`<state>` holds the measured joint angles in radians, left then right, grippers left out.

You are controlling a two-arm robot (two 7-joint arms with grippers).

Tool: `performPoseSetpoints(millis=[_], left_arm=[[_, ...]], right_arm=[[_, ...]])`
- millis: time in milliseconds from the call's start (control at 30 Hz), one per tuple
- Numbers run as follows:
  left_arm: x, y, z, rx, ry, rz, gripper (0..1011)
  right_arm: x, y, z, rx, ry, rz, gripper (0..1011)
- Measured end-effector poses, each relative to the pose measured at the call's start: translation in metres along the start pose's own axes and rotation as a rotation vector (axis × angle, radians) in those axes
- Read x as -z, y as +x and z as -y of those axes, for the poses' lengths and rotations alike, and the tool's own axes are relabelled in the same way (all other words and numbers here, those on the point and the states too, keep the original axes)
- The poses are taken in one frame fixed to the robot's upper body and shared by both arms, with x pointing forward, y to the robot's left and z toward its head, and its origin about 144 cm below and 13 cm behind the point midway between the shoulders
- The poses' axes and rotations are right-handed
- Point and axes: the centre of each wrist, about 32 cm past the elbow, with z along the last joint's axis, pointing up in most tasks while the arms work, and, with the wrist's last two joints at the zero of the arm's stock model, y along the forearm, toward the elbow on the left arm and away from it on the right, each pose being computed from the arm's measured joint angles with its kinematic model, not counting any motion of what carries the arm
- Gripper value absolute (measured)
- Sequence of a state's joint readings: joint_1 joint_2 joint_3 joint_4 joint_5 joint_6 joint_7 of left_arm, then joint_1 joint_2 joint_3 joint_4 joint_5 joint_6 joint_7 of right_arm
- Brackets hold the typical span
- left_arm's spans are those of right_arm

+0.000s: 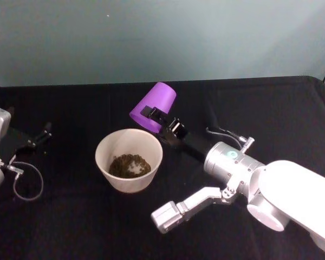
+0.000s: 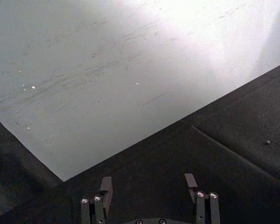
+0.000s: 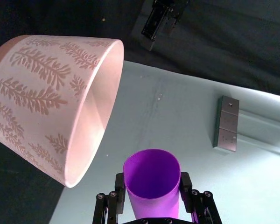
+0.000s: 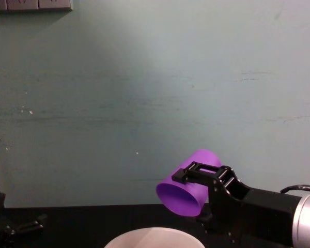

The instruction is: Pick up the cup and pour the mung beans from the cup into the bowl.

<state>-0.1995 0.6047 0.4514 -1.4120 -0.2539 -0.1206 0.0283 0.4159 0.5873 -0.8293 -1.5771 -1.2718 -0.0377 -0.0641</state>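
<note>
My right gripper (image 1: 161,122) is shut on the purple cup (image 1: 153,106) and holds it tipped on its side above the far right rim of the bowl (image 1: 131,185), mouth facing down towards it. The mung beans (image 1: 130,164) lie in the bottom of the bowl. In the right wrist view the cup (image 3: 151,196) sits between the fingers (image 3: 120,186) and its inside looks bare, with the leaf-patterned bowl (image 3: 46,93) just beyond. The chest view has the cup (image 4: 188,188) over the bowl's rim (image 4: 155,237). My left gripper (image 1: 39,136) rests open at the table's left, nothing between its fingers (image 2: 106,187).
A black cloth covers the table (image 1: 271,108), which ends at a teal wall (image 1: 162,38) behind. A loose cable (image 1: 27,181) loops by my left arm. My right arm's elbow and forearm (image 1: 227,162) lie right of the bowl.
</note>
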Motion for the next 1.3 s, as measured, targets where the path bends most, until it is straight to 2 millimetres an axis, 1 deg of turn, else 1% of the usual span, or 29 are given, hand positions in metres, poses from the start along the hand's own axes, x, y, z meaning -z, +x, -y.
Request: performPoseSetpoints(millis=[300,433,467,533,567,600,633,767,800,867,900,1000,1033,1100,1233,1300], left_arm=[[0.0,0.0,0.0,0.0,0.0,0.0,1000],[0.0,0.0,0.0,0.0,0.0,0.0,1000],[0.0,0.0,0.0,0.0,0.0,0.0,1000],[0.0,0.0,0.0,0.0,0.0,0.0,1000],[0.0,0.0,0.0,0.0,0.0,0.0,1000],[0.0,0.0,0.0,0.0,0.0,0.0,1000],[0.0,0.0,0.0,0.0,0.0,0.0,1000],[0.0,0.0,0.0,0.0,0.0,0.0,1000],[0.0,0.0,0.0,0.0,0.0,0.0,1000],[0.0,0.0,0.0,0.0,0.0,0.0,1000],[0.0,0.0,0.0,0.0,0.0,0.0,1000],[0.0,0.0,0.0,0.0,0.0,0.0,1000],[0.0,0.0,0.0,0.0,0.0,0.0,1000],[0.0,0.0,0.0,0.0,0.0,0.0,1000],[0.0,0.0,0.0,0.0,0.0,0.0,1000],[0.0,0.0,0.0,0.0,0.0,0.0,1000]], right_arm=[[-0.001,-0.001,0.0,0.003,-0.003,0.032,715],[0.001,0.002,0.001,0.006,-0.012,-0.047,715],[0.004,0.004,0.002,0.009,-0.018,-0.114,715],[0.007,0.007,0.003,0.014,-0.024,-0.191,715],[0.012,0.01,0.005,0.018,-0.032,-0.288,715],[0.016,0.012,0.005,0.022,-0.039,-0.334,715],[0.022,0.015,0.008,0.017,-0.046,-0.443,715],[0.039,0.019,0.013,-0.025,-0.044,-0.665,715],[0.048,0.02,0.016,-0.057,-0.034,-0.778,715],[0.057,0.02,0.018,-0.081,-0.027,-0.88,715],[0.067,0.019,0.021,-0.099,-0.025,-0.982,715],[0.079,0.016,0.024,-0.109,-0.02,-1.127,715],[0.085,0.012,0.026,-0.119,-0.016,-1.211,715],[0.089,0.008,0.028,-0.128,-0.009,-1.288,715],[0.098,-0.004,0.033,-0.191,-0.002,-1.498,715],[0.099,-0.007,0.034,-0.208,-0.003,-1.545,715]])
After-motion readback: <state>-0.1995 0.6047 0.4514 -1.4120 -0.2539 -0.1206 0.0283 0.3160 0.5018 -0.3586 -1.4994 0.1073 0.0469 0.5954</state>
